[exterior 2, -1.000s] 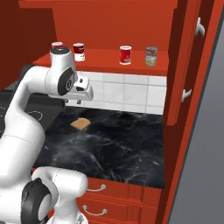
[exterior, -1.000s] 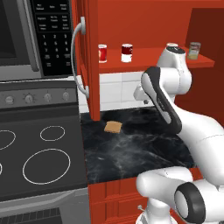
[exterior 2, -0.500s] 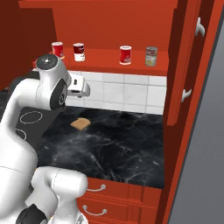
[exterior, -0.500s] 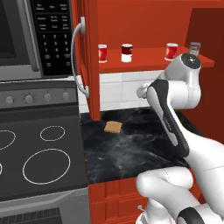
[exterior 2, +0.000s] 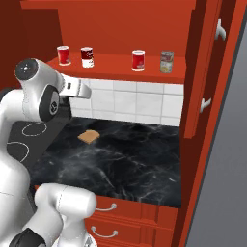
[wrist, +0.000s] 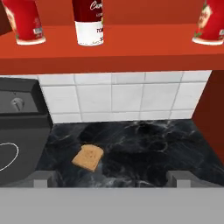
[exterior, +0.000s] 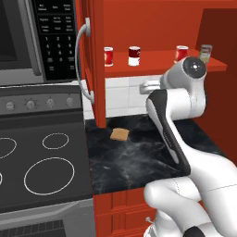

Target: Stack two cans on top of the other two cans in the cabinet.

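Observation:
On the red shelf (exterior: 157, 62) of the cabinet stand two cans at the left, one red (exterior: 108, 56) (exterior 2: 63, 55) (wrist: 26, 22) and one red-and-white (exterior: 134, 55) (exterior 2: 87, 57) (wrist: 89, 24). The other two cans stand further right: a red-and-white tin (exterior: 181, 53) (exterior 2: 138, 60) (wrist: 211, 22) and an olive-green tin (exterior: 205, 53) (exterior 2: 167, 61). My gripper (exterior: 149, 85) (exterior 2: 82, 90) (wrist: 109, 179) hangs below the shelf's front edge, open, fingers spread wide, nothing between them. It touches no can.
The cabinet's red door (exterior: 95, 60) with its curved grey handle (exterior: 82, 60) stands open at the left; another door (exterior 2: 205, 72) is open at the right. A bread slice (exterior: 120, 134) (exterior 2: 89, 136) (wrist: 88, 157) lies on the black counter (exterior: 139, 157). Stove (exterior: 41, 157) and microwave (exterior: 28, 37) sit left.
The arm's upper links have swung and the hand has risen slightly under the shelf. The four tins and the bread slice have stayed put.

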